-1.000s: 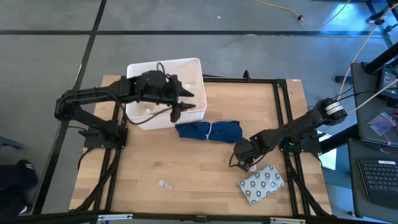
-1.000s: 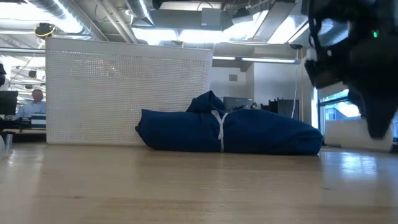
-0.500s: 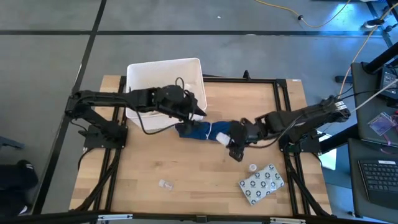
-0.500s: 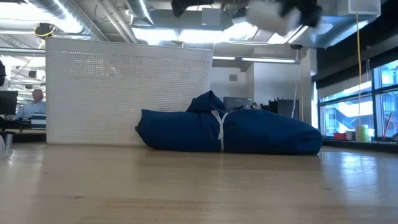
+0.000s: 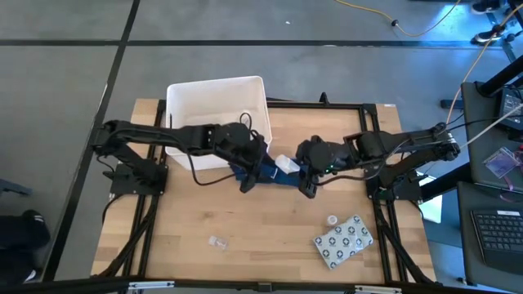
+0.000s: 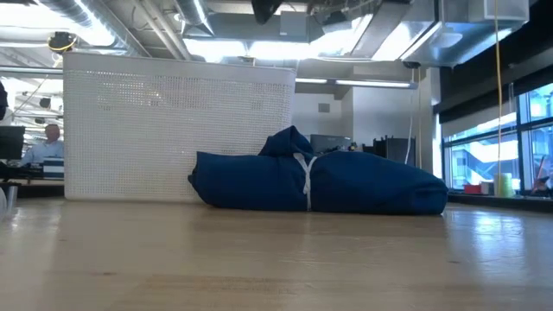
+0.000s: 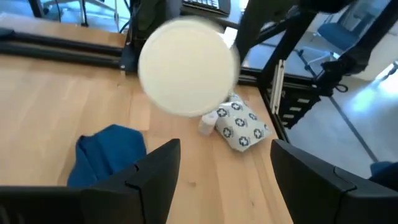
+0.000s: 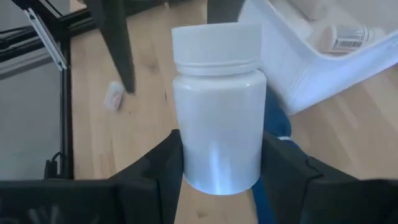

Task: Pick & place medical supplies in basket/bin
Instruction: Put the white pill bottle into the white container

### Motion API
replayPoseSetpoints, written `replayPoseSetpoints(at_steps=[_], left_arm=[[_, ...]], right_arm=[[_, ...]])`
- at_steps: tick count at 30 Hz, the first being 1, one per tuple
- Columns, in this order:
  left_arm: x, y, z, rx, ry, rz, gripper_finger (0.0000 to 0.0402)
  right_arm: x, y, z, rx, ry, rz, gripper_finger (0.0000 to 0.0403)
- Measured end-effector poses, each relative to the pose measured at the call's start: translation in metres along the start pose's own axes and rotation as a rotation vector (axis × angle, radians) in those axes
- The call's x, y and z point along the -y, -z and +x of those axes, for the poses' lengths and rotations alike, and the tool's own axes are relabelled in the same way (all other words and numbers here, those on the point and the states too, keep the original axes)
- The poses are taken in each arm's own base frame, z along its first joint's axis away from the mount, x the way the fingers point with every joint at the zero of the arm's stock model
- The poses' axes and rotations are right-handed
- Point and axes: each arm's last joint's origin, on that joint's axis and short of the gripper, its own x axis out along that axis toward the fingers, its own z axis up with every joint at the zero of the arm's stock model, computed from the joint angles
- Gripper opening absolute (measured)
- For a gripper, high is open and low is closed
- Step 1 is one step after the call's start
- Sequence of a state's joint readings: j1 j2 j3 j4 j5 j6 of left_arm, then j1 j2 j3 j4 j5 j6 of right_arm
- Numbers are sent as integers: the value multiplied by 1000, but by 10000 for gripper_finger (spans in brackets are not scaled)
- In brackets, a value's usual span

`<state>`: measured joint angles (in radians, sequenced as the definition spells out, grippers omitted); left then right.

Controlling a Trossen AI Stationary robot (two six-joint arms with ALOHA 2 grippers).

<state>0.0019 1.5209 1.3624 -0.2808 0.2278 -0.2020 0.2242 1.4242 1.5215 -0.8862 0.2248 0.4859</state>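
My right gripper is shut on a white bottle with a white cap, held in the air over the dark blue cloth. Facing it from the left, my left gripper is open; in the left wrist view the bottle's round end face floats beyond the open fingers, untouched. The white bin stands at the far left, with a vial inside. A dotted blister pack and a small white vial lie near right. A clear vial lies near the front edge. My right gripper pinches the bottle's body at its lower half between the two fingers, one on each side. The fingers come from the table's right, slanting down, and lie along the bottle. The bottle is lifted clear, its capped end pointing away from the gripper.
The blue cloth lies bundled in the table's middle, just in front of the bin. Black frame rails run along the table's left, right and far edges. Bare wood lies between the cloth and the front edge.
My right gripper has risen from the table beside the blister pack and gone left and toward the far edge, carrying the white bottle up over the blue cloth, tipping as it went. My left gripper has come off the bin, right and slightly down, toward the bottle.
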Motion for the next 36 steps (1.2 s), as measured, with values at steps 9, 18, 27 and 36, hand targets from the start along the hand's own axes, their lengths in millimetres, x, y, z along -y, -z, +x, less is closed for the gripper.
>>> replayPoseSetpoints(at_steps=[9, 18, 27, 36], left_arm=[[-7, -6, 2, 59, -10, -20, 242], [-13, -9, 0, 80, -1, -21, 237], [-14, -8, -1, 52, 55, -25, 202], [-16, -3, -1, 4, 39, -42, 190]], right_arm=[[-2, 0, 7, -8, -9, -24, 175], [-7, 3, 27, -71, -12, -58, 175], [-7, 3, 28, -74, -14, -62, 175], [-7, 4, 28, -77, -12, -61, 175]])
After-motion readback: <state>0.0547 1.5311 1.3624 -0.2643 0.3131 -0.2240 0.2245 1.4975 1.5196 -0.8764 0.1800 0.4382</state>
